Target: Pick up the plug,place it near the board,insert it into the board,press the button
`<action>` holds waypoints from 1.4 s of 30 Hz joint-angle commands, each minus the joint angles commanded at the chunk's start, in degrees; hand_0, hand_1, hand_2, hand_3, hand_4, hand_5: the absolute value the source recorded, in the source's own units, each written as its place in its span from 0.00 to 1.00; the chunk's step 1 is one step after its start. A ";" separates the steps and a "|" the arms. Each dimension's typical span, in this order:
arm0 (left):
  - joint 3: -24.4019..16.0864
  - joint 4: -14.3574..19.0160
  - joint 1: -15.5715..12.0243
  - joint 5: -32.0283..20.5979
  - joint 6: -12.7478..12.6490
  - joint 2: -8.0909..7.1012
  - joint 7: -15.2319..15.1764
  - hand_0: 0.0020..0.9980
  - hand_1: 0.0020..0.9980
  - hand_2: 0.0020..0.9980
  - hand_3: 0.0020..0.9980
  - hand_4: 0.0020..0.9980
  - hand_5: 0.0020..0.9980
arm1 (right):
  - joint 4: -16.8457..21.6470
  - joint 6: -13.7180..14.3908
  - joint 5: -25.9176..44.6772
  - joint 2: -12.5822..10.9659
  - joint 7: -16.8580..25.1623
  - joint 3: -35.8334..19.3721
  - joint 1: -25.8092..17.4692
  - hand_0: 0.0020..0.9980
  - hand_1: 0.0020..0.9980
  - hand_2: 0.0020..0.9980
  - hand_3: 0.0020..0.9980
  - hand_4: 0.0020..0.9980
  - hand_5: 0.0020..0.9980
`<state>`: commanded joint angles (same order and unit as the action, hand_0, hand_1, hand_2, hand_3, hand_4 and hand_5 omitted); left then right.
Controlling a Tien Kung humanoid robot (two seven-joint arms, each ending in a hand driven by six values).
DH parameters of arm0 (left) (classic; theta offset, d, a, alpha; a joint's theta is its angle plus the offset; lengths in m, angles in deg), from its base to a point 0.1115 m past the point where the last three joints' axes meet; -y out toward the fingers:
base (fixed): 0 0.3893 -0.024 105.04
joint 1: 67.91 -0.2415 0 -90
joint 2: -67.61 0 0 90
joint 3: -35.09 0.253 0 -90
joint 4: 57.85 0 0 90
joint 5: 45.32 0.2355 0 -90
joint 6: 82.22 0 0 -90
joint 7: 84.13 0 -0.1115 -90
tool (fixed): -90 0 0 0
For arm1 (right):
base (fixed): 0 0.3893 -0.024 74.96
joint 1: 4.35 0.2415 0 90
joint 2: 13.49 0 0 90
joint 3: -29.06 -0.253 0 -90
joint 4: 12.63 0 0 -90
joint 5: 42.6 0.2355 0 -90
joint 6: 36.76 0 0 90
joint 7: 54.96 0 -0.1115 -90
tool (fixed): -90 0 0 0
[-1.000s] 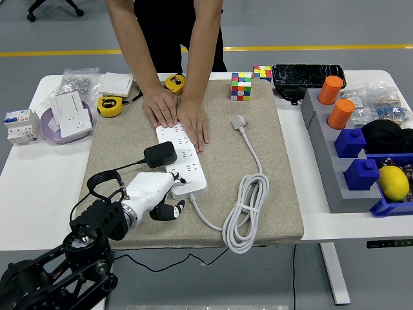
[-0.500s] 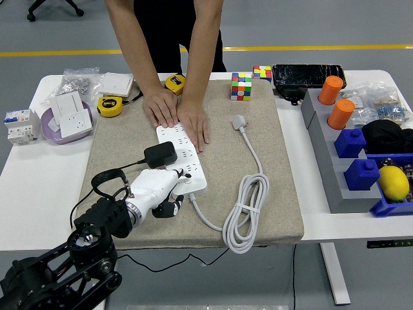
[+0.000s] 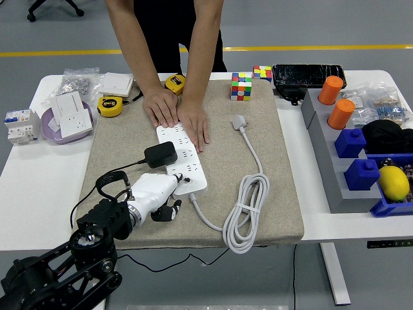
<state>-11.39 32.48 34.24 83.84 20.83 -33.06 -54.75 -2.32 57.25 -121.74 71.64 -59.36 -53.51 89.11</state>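
Observation:
A white power strip (image 3: 188, 161) lies on the beige mat (image 3: 116, 139). A black plug (image 3: 160, 154) sits in the strip's left side, its black cord trailing left. My left hand (image 3: 160, 196) has a white shell and dark fingers. It is at the strip's near end with the fingers curled and one fingertip touching that end; it holds nothing. A person's two hands (image 3: 161, 106) press flat on the strip's far end. The strip's button is visible at its near end, beside my fingertip.
The strip's white cable is coiled (image 3: 245, 213) at the mat's right, and its white plug (image 3: 239, 121) lies farther back. Rubik's cubes (image 3: 241, 86), tape measures (image 3: 110, 106) and a purple bowl (image 3: 46, 124) sit at the back. A grey rack (image 3: 326, 155) of blocks stands on the right.
My left hand has barely moved, up against the strip's near end. The person's hands and the plug have not moved.

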 joint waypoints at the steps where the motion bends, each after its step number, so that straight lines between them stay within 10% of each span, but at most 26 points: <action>1: 0.01 -0.18 0.02 0.15 0.81 -0.02 -0.22 0.16 0.05 0.15 0.80 0.45 0.12 | 0.00 -0.01 -0.06 0.01 -0.02 -0.01 -0.02 0.79 0.70 0.71 0.75 1.00 0.99; 8: -0.54 -0.38 -0.02 0.84 1.14 -0.06 -1.48 0.16 0.05 0.15 0.75 0.44 0.11 | 0.00 0.01 -0.02 0.04 -0.03 0.18 -0.15 0.79 0.69 0.71 0.75 1.00 0.98; 17: -6.96 1.70 -1.33 -3.14 -17.17 1.38 -14.17 0.24 0.11 0.20 0.69 0.58 0.13 | 0.00 -0.02 -0.04 0.09 -0.08 0.34 -0.25 0.79 0.70 0.71 0.75 1.00 0.99; 18: -8.06 1.94 -1.54 -5.33 -19.59 1.70 -16.60 0.45 0.39 0.43 0.64 0.84 0.27 | 0.00 -0.03 -0.07 0.11 -0.09 0.32 -0.27 0.79 0.70 0.71 0.75 1.00 0.99; 23: -13.12 1.48 -3.01 -16.52 -27.41 4.05 -27.16 0.45 0.39 0.43 0.64 0.84 0.27 | 0.00 -0.04 -0.10 0.18 -0.09 0.39 -0.32 0.79 0.70 0.71 0.75 1.00 0.99; 24: -13.96 1.25 -3.47 -19.13 -27.59 4.59 -29.68 0.76 0.83 0.83 0.84 1.00 0.48 | 0.00 -0.04 -0.08 0.20 -0.07 0.42 -0.34 0.79 0.70 0.71 0.75 1.00 0.99; 29: -15.69 0.66 -4.72 -31.05 -25.94 5.43 -37.22 0.76 0.83 0.83 0.84 1.00 0.48 | 0.00 -0.06 -0.14 0.22 -0.08 0.33 -0.38 0.79 0.70 0.71 0.75 1.00 0.99; 30: -16.03 0.57 -4.91 -33.66 -25.64 5.42 -37.51 0.91 1.00 0.99 0.97 1.00 0.58 | 0.00 -0.06 -0.10 0.22 -0.06 0.33 -0.38 0.79 0.70 0.71 0.75 1.00 0.99; 38: -15.37 -0.53 -5.29 -52.98 -24.02 3.22 -34.88 0.87 0.96 0.94 0.97 1.00 0.56 | 0.00 -0.06 -0.25 0.17 -0.07 -0.13 -0.23 0.79 0.69 0.71 0.75 1.00 0.99; 41: -13.42 -1.78 -4.78 -50.04 -21.39 1.86 -31.12 0.87 0.96 0.94 0.97 1.00 0.56 | 0.00 -0.03 0.09 0.22 0.04 0.07 -0.03 0.79 0.69 0.71 0.75 1.00 0.99; 42: -12.54 -2.21 -4.51 -47.78 -20.43 1.45 -29.71 0.50 0.57 0.51 0.98 0.87 0.25 | 0.00 -0.02 0.14 0.24 0.06 0.09 -0.01 0.79 0.70 0.71 0.75 1.00 0.99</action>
<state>-23.93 30.27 29.74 36.06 0.40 -31.62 -84.46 -2.32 57.22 -121.60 71.89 -59.30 -53.42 89.10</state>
